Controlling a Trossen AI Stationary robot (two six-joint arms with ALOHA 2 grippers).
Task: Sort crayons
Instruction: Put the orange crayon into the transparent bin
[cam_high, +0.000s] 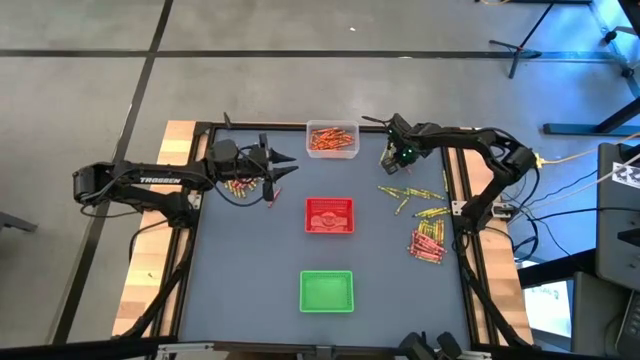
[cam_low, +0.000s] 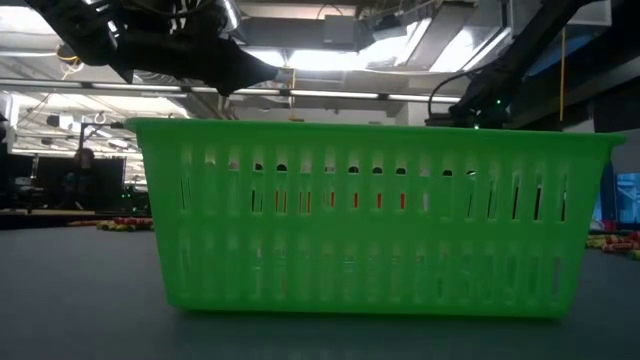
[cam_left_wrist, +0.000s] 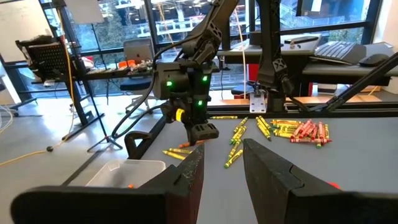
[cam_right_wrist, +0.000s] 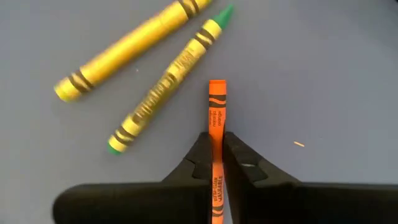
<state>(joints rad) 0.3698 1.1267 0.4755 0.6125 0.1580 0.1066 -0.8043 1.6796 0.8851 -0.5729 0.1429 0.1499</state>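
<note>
My right gripper (cam_right_wrist: 216, 144) is shut on an orange crayon (cam_right_wrist: 217, 112) over the table's far right part, right of the clear tray (cam_high: 332, 150); it also shows in the high view (cam_high: 395, 160) and the left wrist view (cam_left_wrist: 202, 132). Two yellow-green crayons (cam_right_wrist: 165, 93) lie flat on the table beside it. My left gripper (cam_high: 283, 165) is open and empty, held level left of the clear tray, its fingers (cam_left_wrist: 186, 180) pointing toward the right gripper. Orange crayons (cam_high: 330, 136) fill the clear tray. My right gripper pinches the orange crayon between its two fingers, on the paper wrapper about mid-length (cam_right_wrist: 216, 140). The fingers come from above, pointing down. The crayon's free end (cam_right_wrist: 217, 84) sticks out past the fingertips. Whether it is clear of the table, I cannot tell.
A red tray (cam_high: 329, 228) stands mid-table and a green tray (cam_high: 326, 305) near the front edge, filling the low view (cam_low: 370, 220). Loose crayons lie at the left (cam_high: 240, 187), yellow ones at the right (cam_high: 420, 195), and a red pile (cam_high: 428, 243) lies nearer the front.
</note>
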